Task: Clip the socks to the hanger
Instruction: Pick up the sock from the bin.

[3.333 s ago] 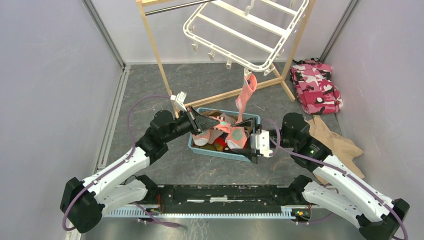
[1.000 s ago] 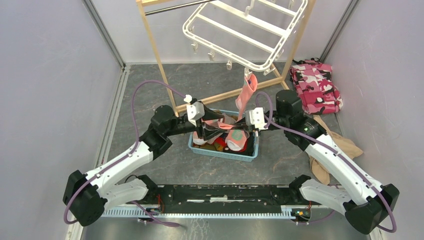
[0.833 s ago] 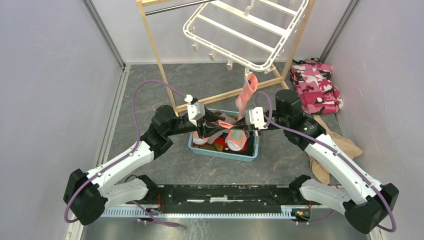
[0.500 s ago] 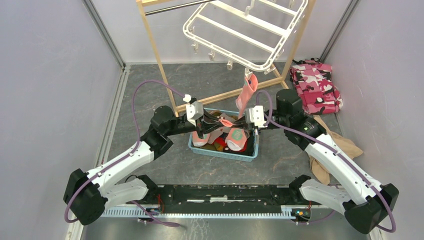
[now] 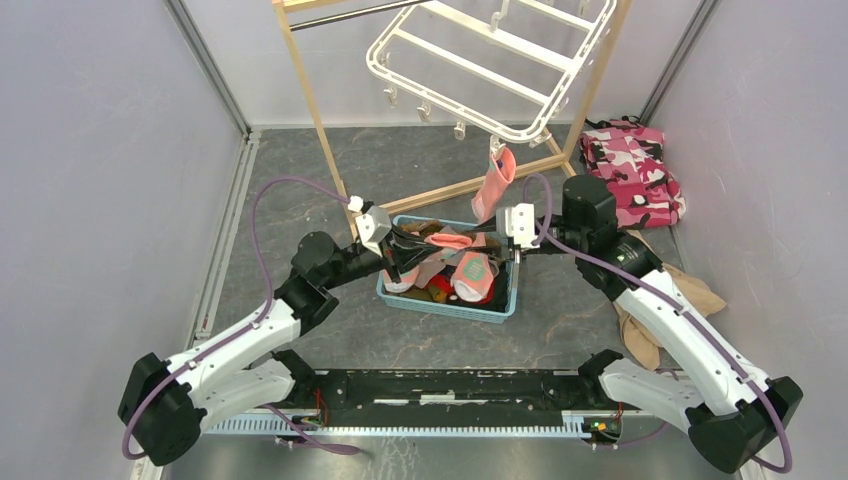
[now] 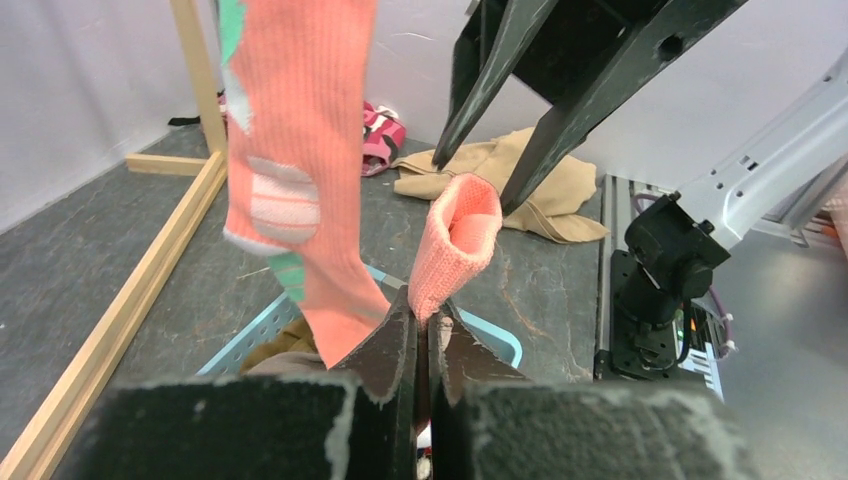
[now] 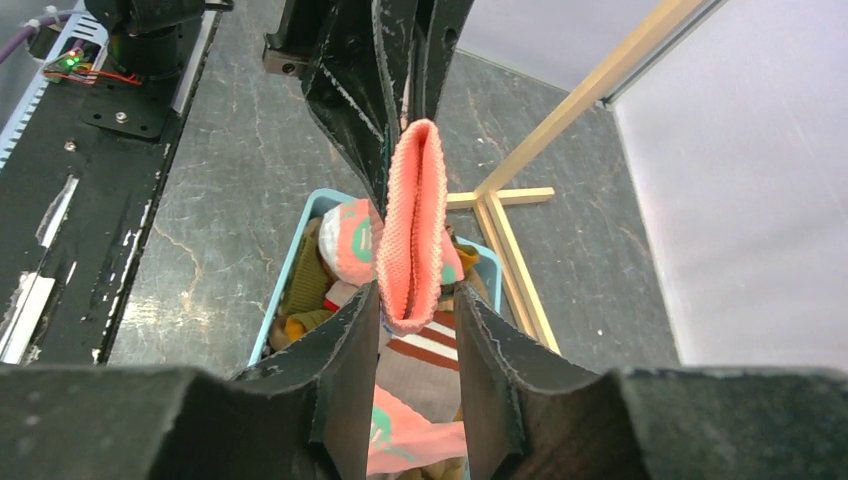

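Left wrist view has the left pincer [image 6: 425, 318] pinched tight on one end of a salmon-pink sock [image 6: 455, 240], whose free end stands up and curls over toward the right arm. From the right wrist, the right pincer [image 7: 415, 300] stands narrowly apart, one finger on either side of the sock's ribbed end. Whether either pad touches the knit I cannot tell.

Seen from above, the sock spans the gap between the two arms just over the blue basket [image 5: 440, 303] at the middle of the grey surface [image 5: 300, 170], with more socks [image 5: 470, 272] heaped inside. At 12 o'clock from the basket hangs the white hanger [image 5: 490, 70]. A clipped sock [image 5: 492, 185] of the same colour dangles from its near rim, at about 1 o'clock.

The sock looks light, limp and stretchy. It will likely sag and fold wherever it is unsupported, though the knit should not slip in closed fingers. The ribbed cuff is probably the best hold, being thicker and firmer at the edge. To feed a clip, I judge that a short stretch of cuff should stand proud of the fingers and be kept taut, since a floppy edge would buckle against the clip's mouth.
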Controlling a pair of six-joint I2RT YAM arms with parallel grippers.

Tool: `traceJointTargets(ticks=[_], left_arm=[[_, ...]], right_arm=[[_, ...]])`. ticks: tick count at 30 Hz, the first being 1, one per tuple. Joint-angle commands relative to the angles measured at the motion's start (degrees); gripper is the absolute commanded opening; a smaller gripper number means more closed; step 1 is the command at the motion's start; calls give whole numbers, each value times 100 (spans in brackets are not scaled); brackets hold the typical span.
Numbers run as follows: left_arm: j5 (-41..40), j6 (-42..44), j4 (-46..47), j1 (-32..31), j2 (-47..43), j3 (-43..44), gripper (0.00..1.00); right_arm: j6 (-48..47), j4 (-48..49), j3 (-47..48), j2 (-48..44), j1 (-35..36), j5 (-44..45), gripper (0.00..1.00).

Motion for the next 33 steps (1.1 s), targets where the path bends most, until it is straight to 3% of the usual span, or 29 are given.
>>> traceJointTargets(ticks=[1,10,15,24,28,33], left_arm=[[-549,-327,509,-1,-190,-196,2],[-651,-381,710,-1,-259,-278,2],[-563,-430,837,-1,-231,-231,2],[104,-800,1125,-53,69,175,2],[299,-773,1119,-203,223,446,2],[524,-684,936,-521,441,858,2]], right_arm=[[-37,-23,365,-154,-48,118,40],[-72,-86,456,-434,-122,350,47],[577,284,360,-617,-457,411,48],[1974,969,71,-898,-2185,-589,48],[2068,898,-140,-996,-3002,-810,48],[1852,737,-156,-866,-3493,-524,48]])
